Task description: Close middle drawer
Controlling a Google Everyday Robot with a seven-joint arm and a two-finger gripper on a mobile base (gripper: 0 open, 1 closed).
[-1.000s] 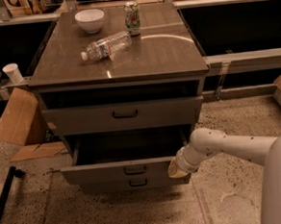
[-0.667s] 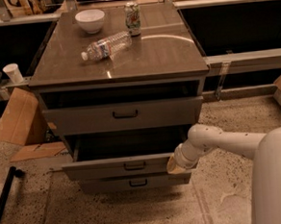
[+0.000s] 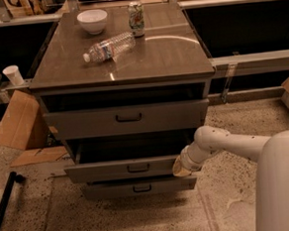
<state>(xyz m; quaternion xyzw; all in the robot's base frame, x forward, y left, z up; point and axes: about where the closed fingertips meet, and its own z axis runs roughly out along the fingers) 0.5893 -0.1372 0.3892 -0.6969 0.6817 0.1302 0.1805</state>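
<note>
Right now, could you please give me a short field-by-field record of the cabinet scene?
middle drawer: partly open, dark interior showing above its front
end effector: at the right end of the middle drawer front
lowest drawer: beneath, also partly open
cabinet top: holds white bowl, upright can, plastic bottle on its side

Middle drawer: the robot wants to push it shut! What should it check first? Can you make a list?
1. Middle drawer shut: not ok, it sticks out past the top drawer.
2. Tool on the drawer front: ok, it is at the front's right end.
3. Nothing poking up inside the drawer: cannot tell, the inside is dark.
4. Bottom drawer out of the way: ok, its front sits lower down.
5. Bottle safe from rolling off: ok, it lies on its side away from the edges.
</note>
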